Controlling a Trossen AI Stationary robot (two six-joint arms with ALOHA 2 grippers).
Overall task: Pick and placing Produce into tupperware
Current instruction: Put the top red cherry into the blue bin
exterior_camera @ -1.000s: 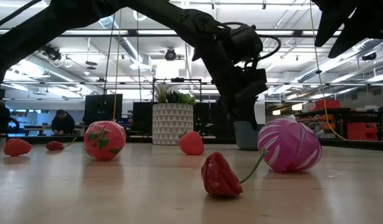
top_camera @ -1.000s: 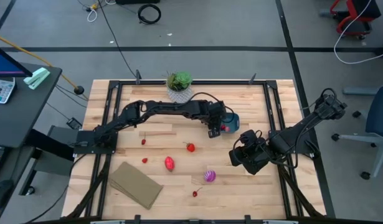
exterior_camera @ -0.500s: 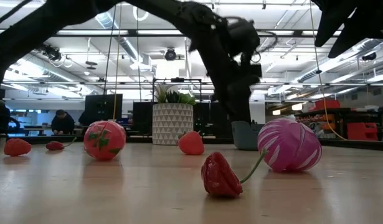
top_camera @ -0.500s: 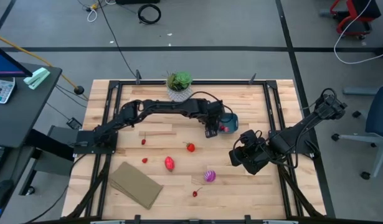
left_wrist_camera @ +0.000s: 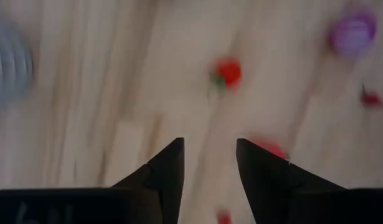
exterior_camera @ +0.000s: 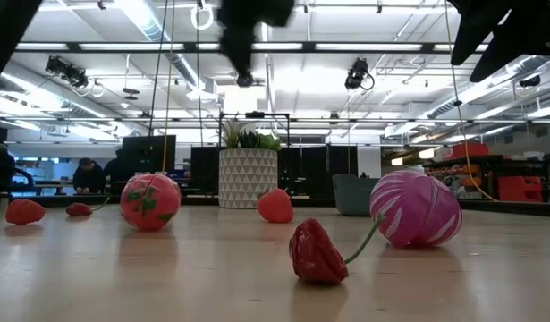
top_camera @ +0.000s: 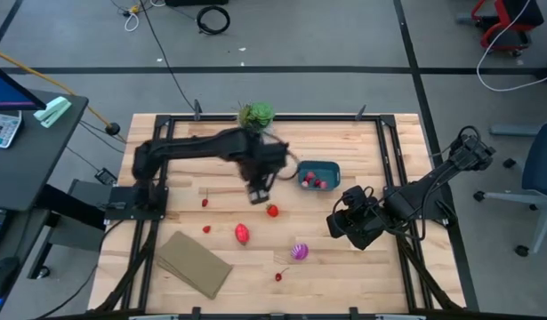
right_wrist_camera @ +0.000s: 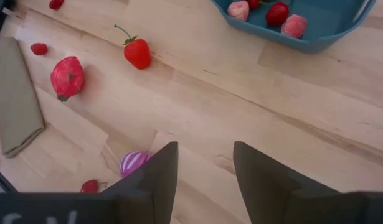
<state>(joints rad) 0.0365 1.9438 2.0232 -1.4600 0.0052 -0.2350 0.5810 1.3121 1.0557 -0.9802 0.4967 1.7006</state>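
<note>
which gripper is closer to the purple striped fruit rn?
Right. The right gripper hovers just beside the purple striped fruit, toward the table's right side. The left gripper is farther off, up near the red strawberry.

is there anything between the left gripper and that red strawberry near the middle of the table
Nothing visible. The left gripper, fingers open and empty, hangs above bare wood just beside the strawberry, which lies alone. The tupperware sits off to the side, and the right gripper waits apart.
</note>
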